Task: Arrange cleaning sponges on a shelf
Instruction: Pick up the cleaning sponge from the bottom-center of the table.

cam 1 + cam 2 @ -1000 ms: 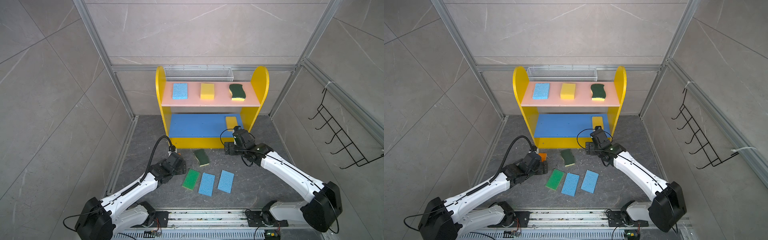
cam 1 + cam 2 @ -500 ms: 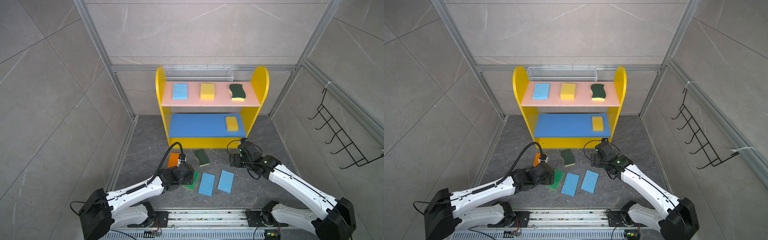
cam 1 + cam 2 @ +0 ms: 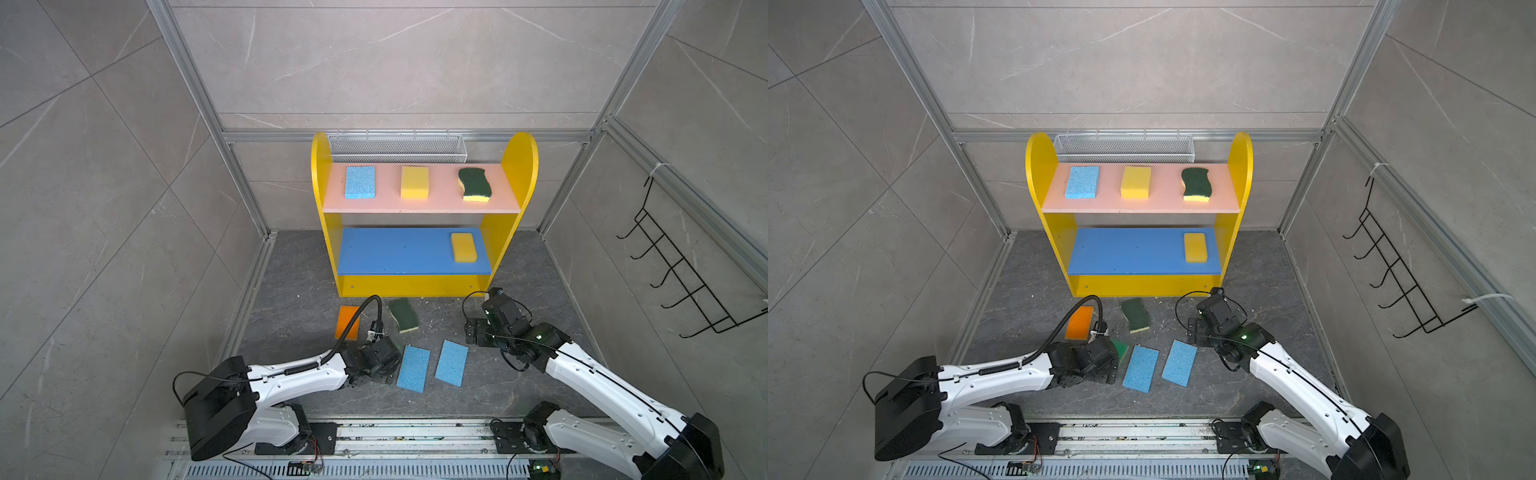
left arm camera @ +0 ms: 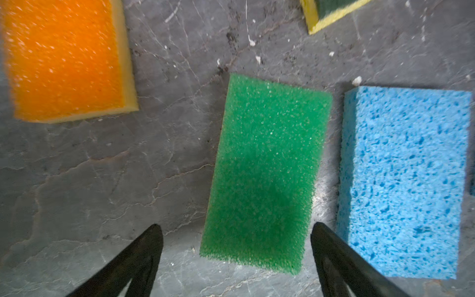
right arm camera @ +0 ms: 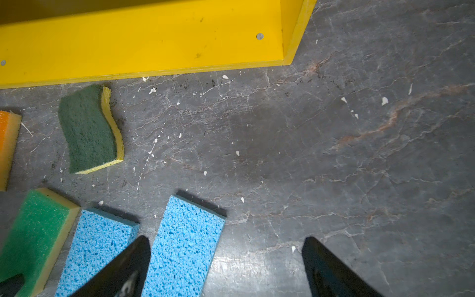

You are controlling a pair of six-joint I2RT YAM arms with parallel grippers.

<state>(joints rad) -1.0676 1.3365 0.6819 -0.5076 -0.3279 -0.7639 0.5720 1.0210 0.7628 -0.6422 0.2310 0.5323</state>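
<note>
Three blue sponges (image 3: 360,182), two yellow (image 3: 414,182), two wavy dark-green (image 3: 474,184), one bright green (image 4: 264,169), one orange (image 3: 348,322).

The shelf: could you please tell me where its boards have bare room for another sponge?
The blue middle board is bare from the left side panel to the plain yellow sponge at its right end. The pink upper board is crowded: its light blue sponge, second yellow sponge and wavy green sponge leave only gaps between them.

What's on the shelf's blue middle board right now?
One plain yellow sponge lies flat near its right end; the rest of the visible blue board is bare. The pink upper board does not cover its back strip, so that part can be seen.
</note>
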